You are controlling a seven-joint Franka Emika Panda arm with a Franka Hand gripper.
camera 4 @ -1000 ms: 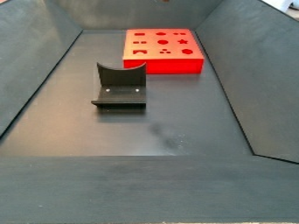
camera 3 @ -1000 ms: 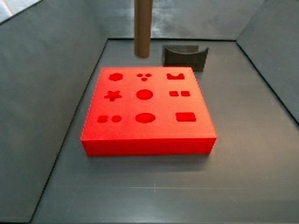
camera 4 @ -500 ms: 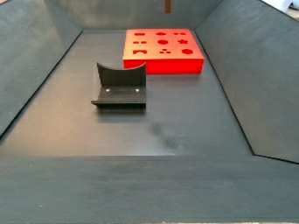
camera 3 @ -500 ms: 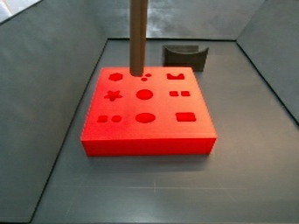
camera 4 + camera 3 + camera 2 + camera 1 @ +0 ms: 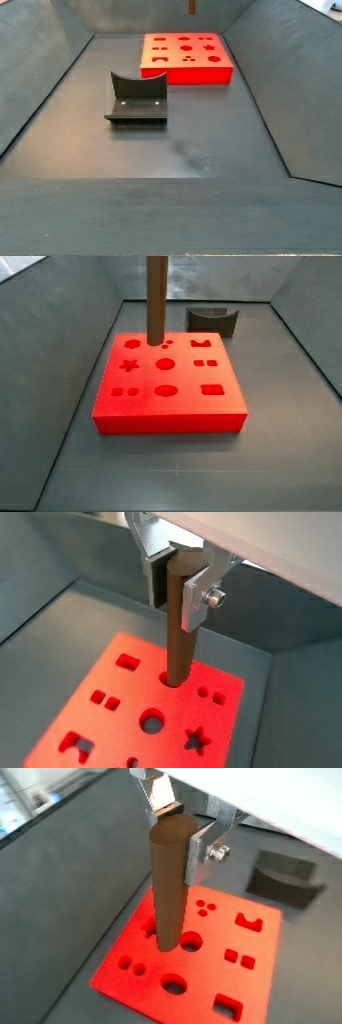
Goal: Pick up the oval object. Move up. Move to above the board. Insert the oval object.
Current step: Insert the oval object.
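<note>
My gripper (image 5: 178, 830) is shut on the top of the oval object (image 5: 167, 888), a tall dark brown peg that hangs upright; the gripper also shows in a wrist view (image 5: 178, 590) gripping the peg (image 5: 178, 637). The bright red board (image 5: 261, 983) with shaped cut-outs lies below it. In a side view the peg (image 5: 156, 301) comes down from above, and its lower end is over the board (image 5: 187, 401) near the far left part, apart from it. In a side view only the peg's tip (image 5: 191, 7) shows above the board (image 5: 187, 70). The gripper is out of frame in both side views.
A dark grey notched holder block (image 5: 214, 321) stands behind the board, also seen in a wrist view (image 5: 287, 876) and in a side view (image 5: 138, 97). Sloping grey walls (image 5: 54, 316) enclose the dark floor (image 5: 174, 150).
The peg has moved from behind the board's far edge to over the board. It has hardly moved in the last half second.
</note>
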